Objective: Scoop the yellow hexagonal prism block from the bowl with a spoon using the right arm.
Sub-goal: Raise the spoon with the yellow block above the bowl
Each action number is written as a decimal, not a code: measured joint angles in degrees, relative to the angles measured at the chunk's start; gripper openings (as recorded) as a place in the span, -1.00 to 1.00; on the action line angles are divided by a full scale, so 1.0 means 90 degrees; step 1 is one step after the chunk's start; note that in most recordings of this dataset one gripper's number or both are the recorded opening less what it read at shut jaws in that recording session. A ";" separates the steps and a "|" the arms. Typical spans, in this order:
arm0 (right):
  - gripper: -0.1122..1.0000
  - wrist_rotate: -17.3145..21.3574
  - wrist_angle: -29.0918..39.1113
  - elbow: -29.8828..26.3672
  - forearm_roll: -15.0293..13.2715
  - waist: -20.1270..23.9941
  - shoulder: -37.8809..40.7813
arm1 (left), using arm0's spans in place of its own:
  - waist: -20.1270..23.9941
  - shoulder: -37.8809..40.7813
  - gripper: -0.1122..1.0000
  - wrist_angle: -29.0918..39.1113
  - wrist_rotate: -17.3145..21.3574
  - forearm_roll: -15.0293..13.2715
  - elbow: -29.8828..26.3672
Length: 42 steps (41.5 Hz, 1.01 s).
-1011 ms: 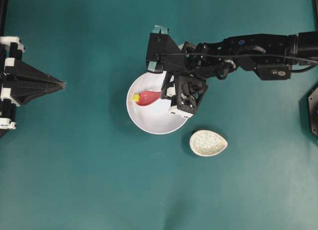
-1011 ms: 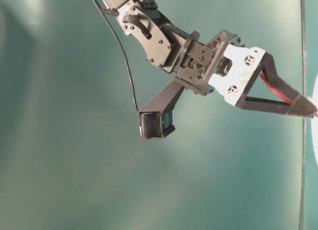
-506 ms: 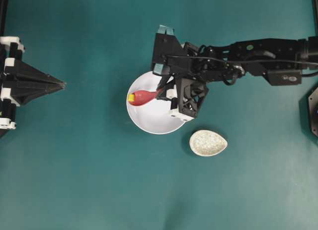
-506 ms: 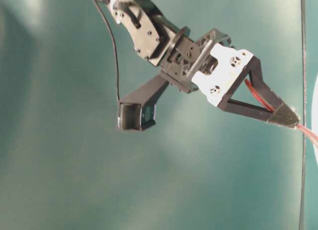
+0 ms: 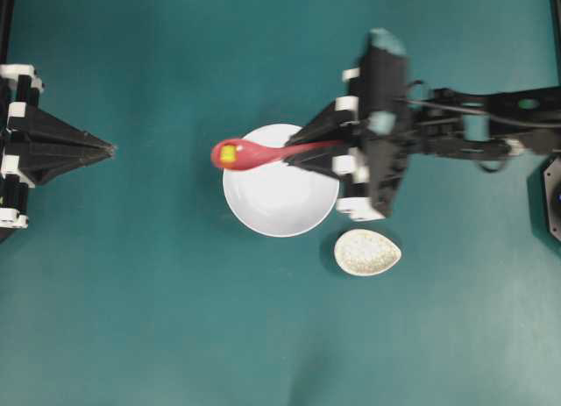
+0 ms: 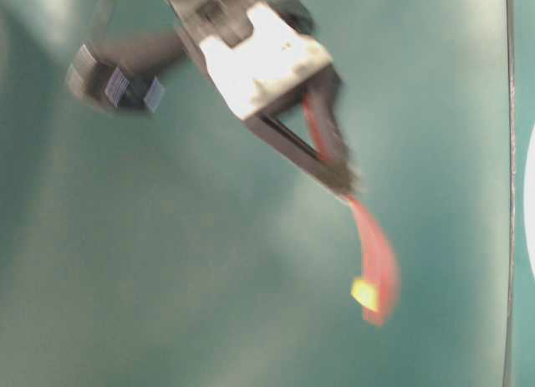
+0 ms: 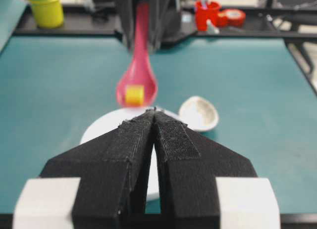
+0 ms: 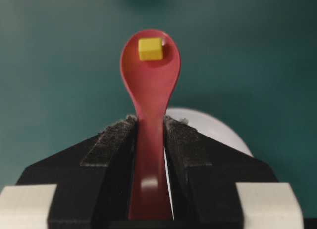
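From my remote seat I am seeing the right claw point(image 8: 150, 140) pinching the spoon point(image 8: 150, 85) by its handle, the two pads pressing on either side of the pink-red stem. The spoon is running straight out from the claw, its long axis in line with the fingers and its scoop pointing away from the wrist, toward the left edge of the surface point(image 5: 131, 318) in the overhead view. The yellow hexagonal prism block point(image 8: 150, 48) is sitting in the far end of the scoop, clear of the bowl point(image 5: 280, 195); in the overhead view the scoop is hanging over the bowl's rim on the side nearest the left edge of the surface, and the bowl itself is looking empty. I am judging the scoop as essentially done: the block is riding in the spoon and out of the dish, and what is left is only to keep the spoon level so the block is not sliding off. The table-level view is blurred, so I am not reading the spoon's tilt from it. Beyond the bowl, toward the near edge of the surface, a small speckled spoon rest point(image 5: 367, 252) is lying untouched. Far across, at the left edge, the left claw point(image 7: 154, 121) is sitting idle with its fingers pressed together on nothing.
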 measured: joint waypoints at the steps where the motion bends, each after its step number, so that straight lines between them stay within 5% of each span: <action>1: -0.36 0.0010 -0.0059 0.0078 0.0000 0.0000 -0.0098 | 0.0000 0.0000 -0.79 0.0010 0.0000 0.0000 0.0000; 12: -0.36 0.0020 -0.0225 0.0596 0.0000 -0.0010 -0.0811 | 0.0000 0.0000 -0.79 0.0010 0.0000 0.0000 0.0000; 42: -0.36 0.0020 -0.0234 0.0635 0.0000 -0.0010 -0.0869 | 0.0010 0.0010 -0.79 0.0010 0.0000 0.0000 0.0000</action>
